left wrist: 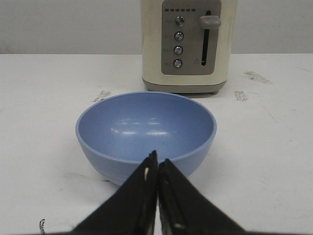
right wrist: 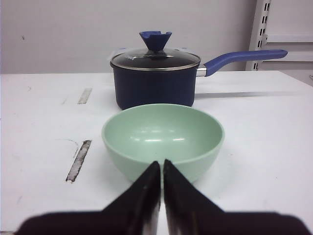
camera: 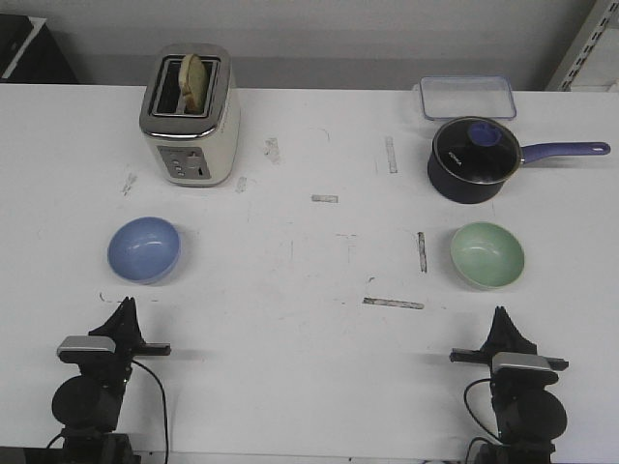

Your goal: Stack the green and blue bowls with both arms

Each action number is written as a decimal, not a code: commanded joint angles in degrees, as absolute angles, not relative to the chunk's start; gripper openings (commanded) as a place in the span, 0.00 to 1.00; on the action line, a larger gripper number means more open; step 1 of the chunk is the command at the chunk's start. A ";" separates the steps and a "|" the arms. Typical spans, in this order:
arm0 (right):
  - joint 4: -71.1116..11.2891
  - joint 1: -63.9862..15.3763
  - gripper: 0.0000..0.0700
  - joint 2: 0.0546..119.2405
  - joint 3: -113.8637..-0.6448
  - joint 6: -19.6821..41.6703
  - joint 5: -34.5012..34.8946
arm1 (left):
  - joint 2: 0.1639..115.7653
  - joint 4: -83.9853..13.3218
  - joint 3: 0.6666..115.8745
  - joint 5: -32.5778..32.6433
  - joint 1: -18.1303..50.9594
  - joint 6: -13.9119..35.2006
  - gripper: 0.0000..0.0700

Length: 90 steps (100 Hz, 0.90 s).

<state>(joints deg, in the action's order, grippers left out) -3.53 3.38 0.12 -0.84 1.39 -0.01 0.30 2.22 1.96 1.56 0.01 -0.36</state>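
Note:
The periwinkle blue bowl [camera: 144,249] sits upright and empty on the left of the white table; it also shows in the left wrist view [left wrist: 145,132]. The mint green bowl [camera: 486,254] sits upright and empty on the right; it also shows in the right wrist view [right wrist: 163,134]. My left gripper [camera: 126,305] is shut and empty, a little in front of the blue bowl, its tips [left wrist: 157,160] not touching it. My right gripper [camera: 499,313] is shut and empty, a little in front of the green bowl, as the right wrist view [right wrist: 162,164] shows.
A cream toaster [camera: 191,116] with bread in it stands behind the blue bowl. A dark navy saucepan [camera: 472,159] with a glass lid and long handle stands behind the green bowl. A clear plastic box [camera: 466,97] lies at the back right. Tape marks dot the table [camera: 319,271].

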 commanded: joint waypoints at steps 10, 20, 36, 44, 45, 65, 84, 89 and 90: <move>-2.57 3.44 0.01 0.08 -0.73 1.69 -0.01 | 0.19 2.94 0.71 1.52 -0.03 -0.60 0.00; -2.37 3.44 0.01 0.08 -0.73 1.67 -0.08 | 0.19 3.11 0.71 1.52 -0.03 -0.60 0.00; 4.14 3.46 0.01 0.08 -1.08 2.20 -0.03 | 0.19 3.09 0.71 1.52 -0.03 -0.60 0.00; 8.67 3.46 0.01 0.12 -3.77 2.09 -0.40 | 0.19 3.09 0.71 1.52 -0.03 -0.60 0.00; 8.93 3.46 0.01 0.14 -4.27 2.09 -0.58 | 0.19 3.09 0.71 1.52 -0.03 -0.60 0.00; 6.70 3.46 0.01 9.63 -19.97 1.04 -3.25 | 0.19 3.09 0.71 1.52 -0.03 -0.62 0.00; -3.88 3.49 0.01 27.03 -39.22 -0.21 -3.49 | 0.19 3.11 0.71 1.52 -0.03 -0.62 0.00; -7.62 3.49 0.02 31.53 -43.92 -0.19 -3.46 | 0.19 3.09 0.71 1.54 -0.03 -0.62 0.00; -8.40 3.49 0.02 32.40 -44.84 -0.19 -3.46 | 0.19 3.09 0.71 1.54 -0.03 -0.62 0.00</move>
